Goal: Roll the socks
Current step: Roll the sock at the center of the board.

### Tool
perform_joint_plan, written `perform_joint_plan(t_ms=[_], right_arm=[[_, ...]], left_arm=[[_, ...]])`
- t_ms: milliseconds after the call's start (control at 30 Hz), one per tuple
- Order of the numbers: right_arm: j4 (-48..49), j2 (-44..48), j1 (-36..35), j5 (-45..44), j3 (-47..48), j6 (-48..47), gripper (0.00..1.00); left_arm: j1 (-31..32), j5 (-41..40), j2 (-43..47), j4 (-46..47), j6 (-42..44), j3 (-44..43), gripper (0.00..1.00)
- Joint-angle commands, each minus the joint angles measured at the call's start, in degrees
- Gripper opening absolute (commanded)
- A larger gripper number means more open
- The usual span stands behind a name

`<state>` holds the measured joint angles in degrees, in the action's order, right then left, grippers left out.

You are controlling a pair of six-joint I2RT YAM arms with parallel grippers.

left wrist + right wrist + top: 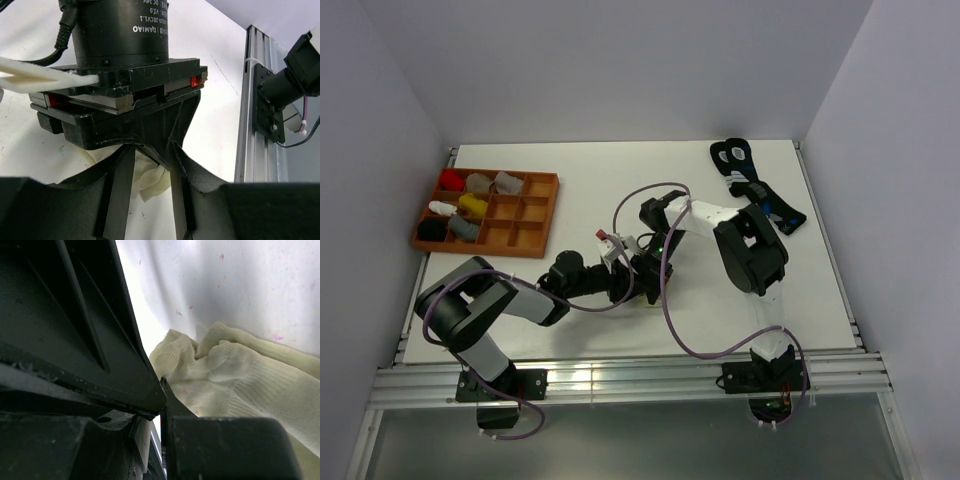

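Two grippers crowd one spot, so where is that spot?

Middle of the white counter (580, 180), slightly toward the near edge. Both arms reach in and their tips nearly touch.

And the sock?

The pale cream-yellow knitted sock (230, 380) lies bunched on the counter right under them. It is folded over itself, with creases running off to the right in the right wrist view.

What about the right gripper (161, 407)?

Its jaws stand narrow, and the sock's edge runs into the slit between them, so it pinches the fabric.

The left gripper (150, 167)?

Its dark fingers (120, 192) stand partly apart, pointing at the right gripper's body, with a fold of the sock showing between them. Whether they press the fabric I cannot tell.

Anything else on the counter?

An orange-brown wooden tray (551, 215) with square compartments sits at the far left. Small rolled sock bundles (472, 203) fill its left compartments: red, yellow, grey, black. A pair of black socks with blue-and-white marks (760, 190) lies at the far right, close beside the right arm.
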<state>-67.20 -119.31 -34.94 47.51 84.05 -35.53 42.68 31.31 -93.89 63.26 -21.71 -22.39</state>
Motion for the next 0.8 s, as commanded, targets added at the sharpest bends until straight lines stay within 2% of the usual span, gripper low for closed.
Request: perform_joint_plan(t_ms=[0, 333, 767], right_arm=[[-0.5, 4.6, -0.1, 3.3, 0.7, -0.8, 0.15], [0.5, 5.1, -0.1, 3.1, 0.2, 0.3, 0.14], [1.6, 5.8, -0.1, 2.3, -0.6, 1.0, 0.13]], left_arm=[[0.3, 5.4, 0.9, -4.4, 3.7, -2.2, 0.39], [0.3, 7.5, -0.3, -8.9, 5.9, -2.8, 0.41], [0.4, 9.2, -3.1, -6.5, 4.8, -2.8, 0.41]])
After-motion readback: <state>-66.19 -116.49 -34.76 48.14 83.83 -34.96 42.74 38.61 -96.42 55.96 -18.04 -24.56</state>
